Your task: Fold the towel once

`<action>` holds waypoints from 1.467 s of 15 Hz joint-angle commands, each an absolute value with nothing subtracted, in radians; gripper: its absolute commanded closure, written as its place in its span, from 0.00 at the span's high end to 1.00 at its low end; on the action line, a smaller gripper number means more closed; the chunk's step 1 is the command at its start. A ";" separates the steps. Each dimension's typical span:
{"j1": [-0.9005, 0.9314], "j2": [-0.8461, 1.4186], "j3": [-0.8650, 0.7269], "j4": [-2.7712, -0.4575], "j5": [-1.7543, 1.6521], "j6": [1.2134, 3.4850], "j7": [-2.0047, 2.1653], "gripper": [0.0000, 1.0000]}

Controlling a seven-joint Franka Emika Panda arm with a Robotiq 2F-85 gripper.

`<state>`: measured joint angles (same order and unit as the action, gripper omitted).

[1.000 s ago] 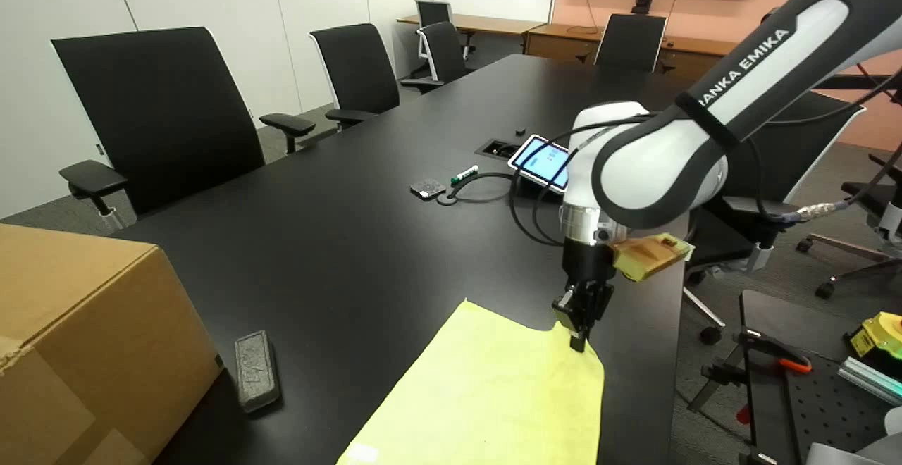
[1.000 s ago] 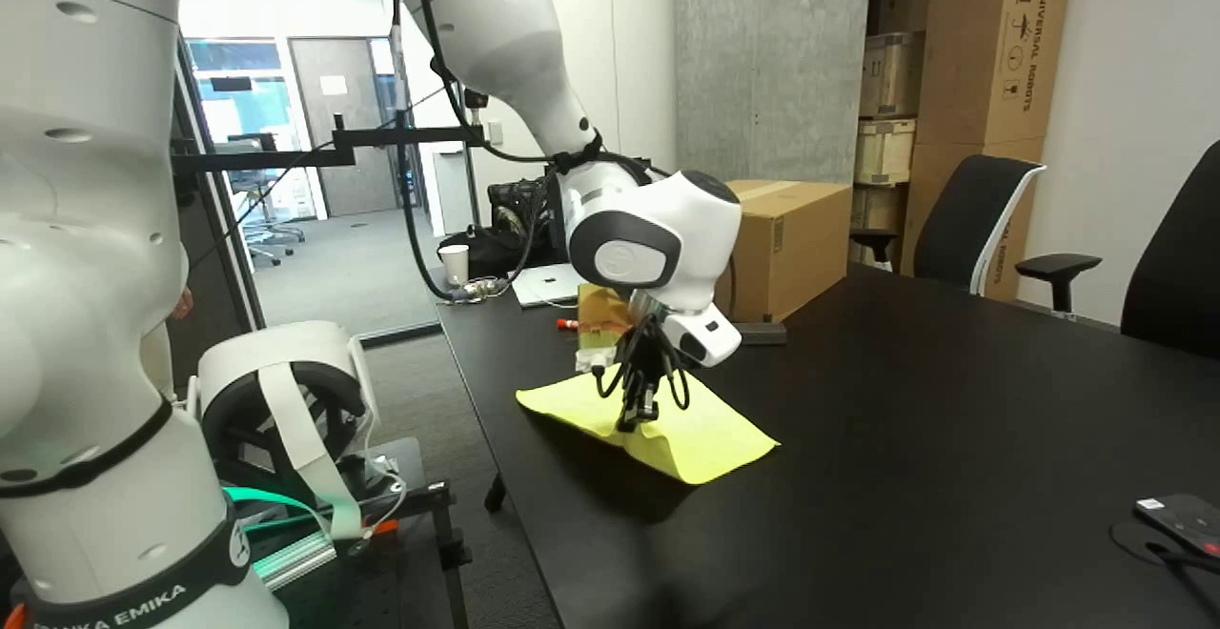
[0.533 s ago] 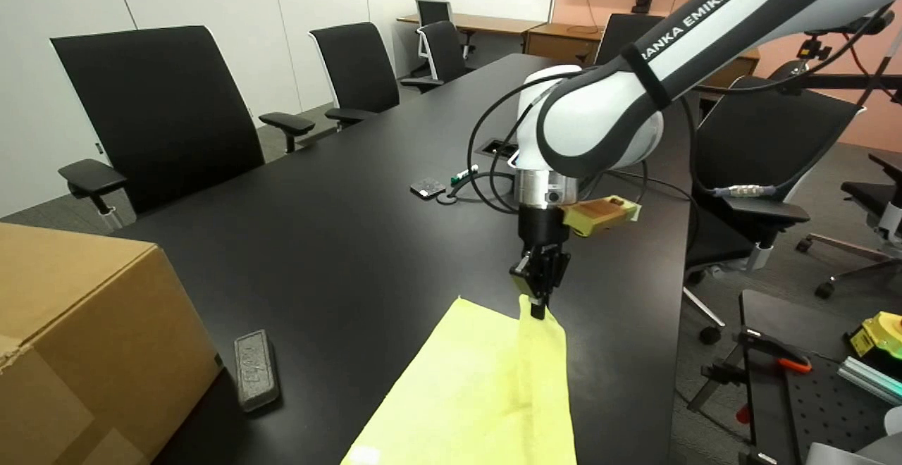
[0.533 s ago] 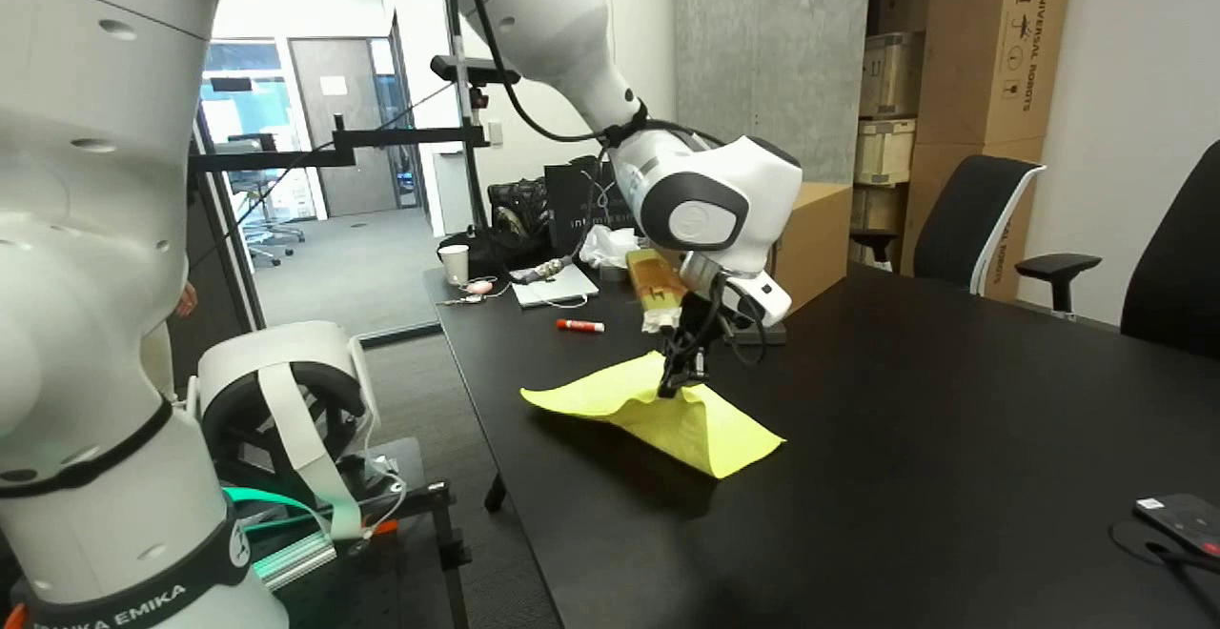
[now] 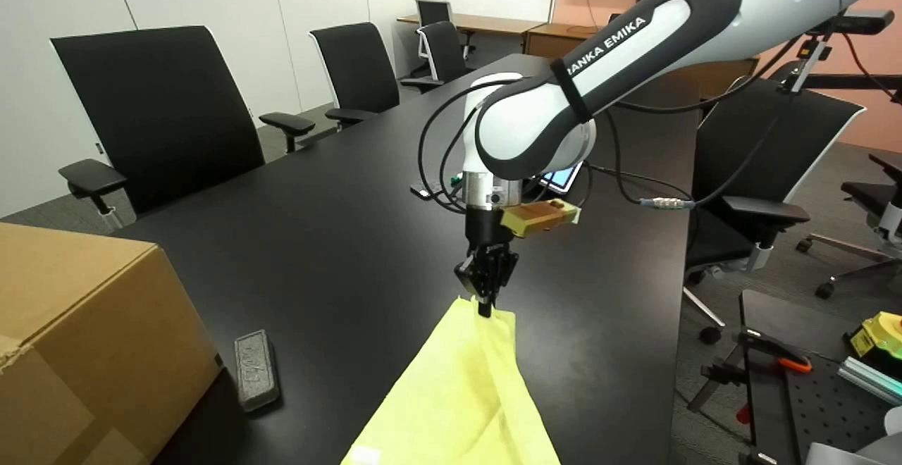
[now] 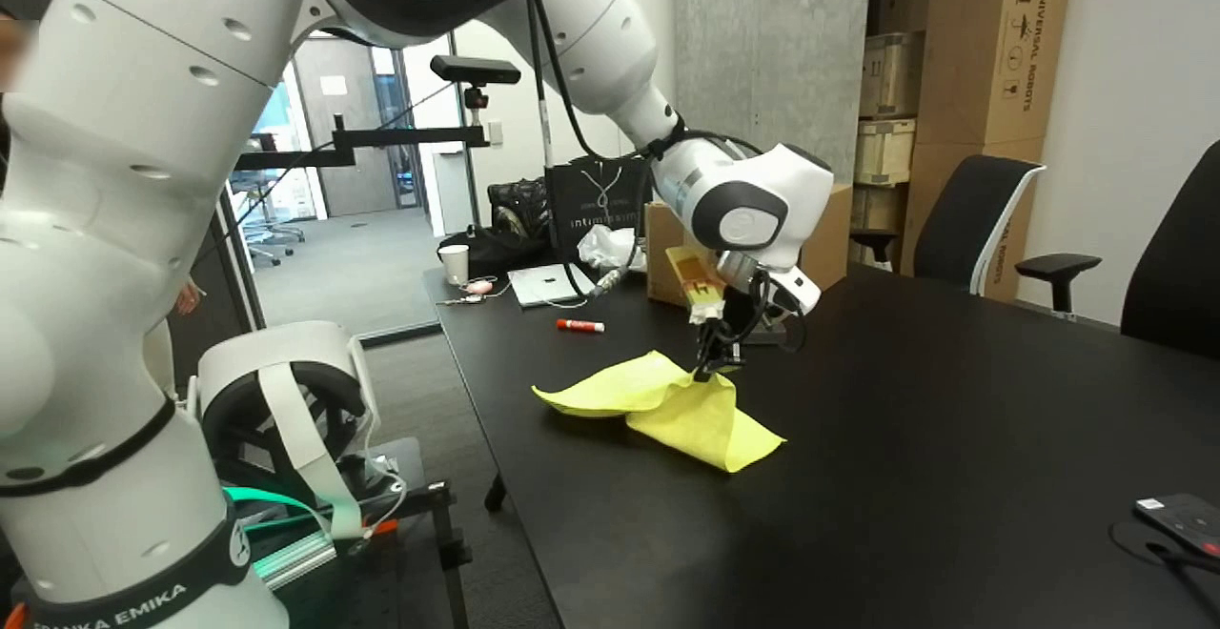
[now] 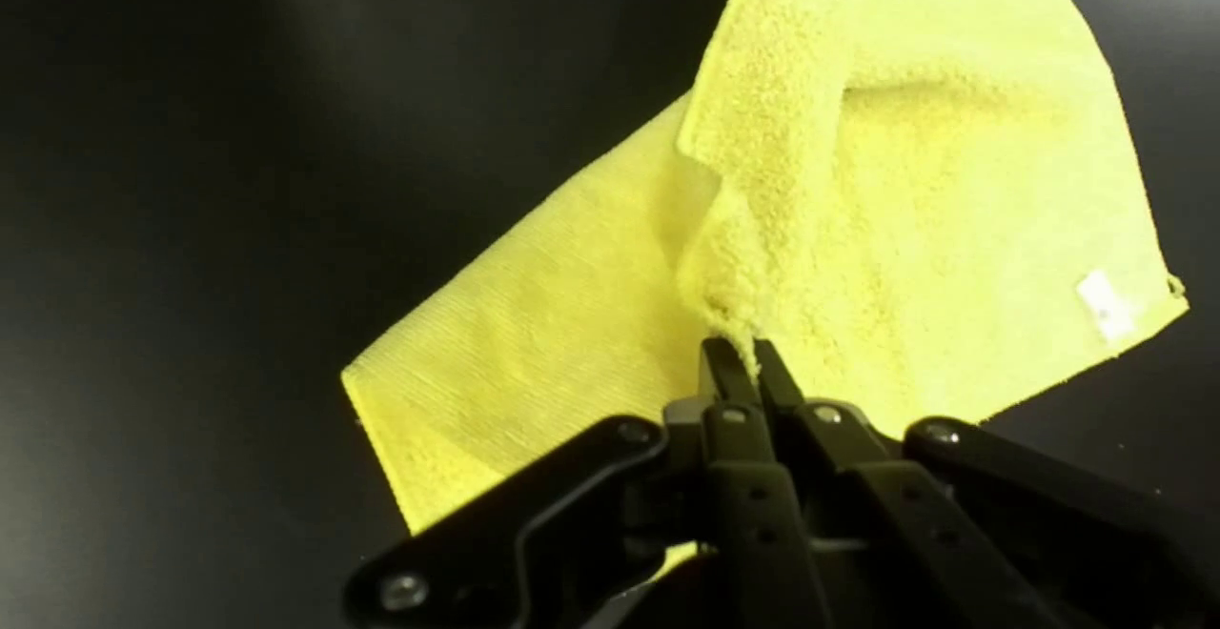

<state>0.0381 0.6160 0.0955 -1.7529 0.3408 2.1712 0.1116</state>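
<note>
The pale yellow-green towel (image 5: pixel 451 401) lies on the black table and also shows in an exterior view (image 6: pixel 701 419) and in the wrist view (image 7: pixel 925 229). My gripper (image 5: pixel 486 304) is shut on a pinched edge of the towel, seen in both exterior views (image 6: pixel 703 374). In the wrist view, a ridge of cloth runs between the fingertips (image 7: pixel 743 357). One side of the towel is lifted and drawn partly over the rest, with folds and creases. One corner sticks out flat at the left in the wrist view. The gripper is low over the table.
A brown cardboard box (image 5: pixel 106 338) stands near the towel, with a dark eraser (image 5: pixel 256 371) beside it. A red marker (image 6: pixel 580 326) and a laptop (image 6: pixel 546 284) lie near the table's edge. A tablet (image 5: pixel 561 178) stands behind the arm.
My gripper has carried the held towel edge across the cloth, leftward in an exterior view and rightward and farther away in an exterior view. The towel has gone from nearly flat to partly turned over.
</note>
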 commanded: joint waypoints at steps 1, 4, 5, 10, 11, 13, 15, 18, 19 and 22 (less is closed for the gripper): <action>0.078 0.701 0.075 -1.598 0.294 2.124 0.198 0.04; 0.111 0.754 0.047 -1.531 0.242 2.124 0.284 0.05; 0.118 0.774 0.036 -1.510 0.231 2.122 0.316 0.06; 0.148 0.852 -0.025 -1.436 0.174 2.085 0.471 0.03; 0.146 0.856 -0.030 -1.428 0.172 2.063 0.488 0.06; 0.142 0.871 -0.036 -1.410 0.172 2.042 0.510 0.31; 0.135 0.862 -0.030 -1.415 0.183 2.039 0.507 0.40; 0.138 0.812 -0.025 -1.470 0.184 2.070 0.496 0.62; 0.135 0.789 -0.017 -1.499 0.189 2.084 0.479 0.71; 0.140 0.721 0.005 -1.588 0.183 2.103 0.424 0.93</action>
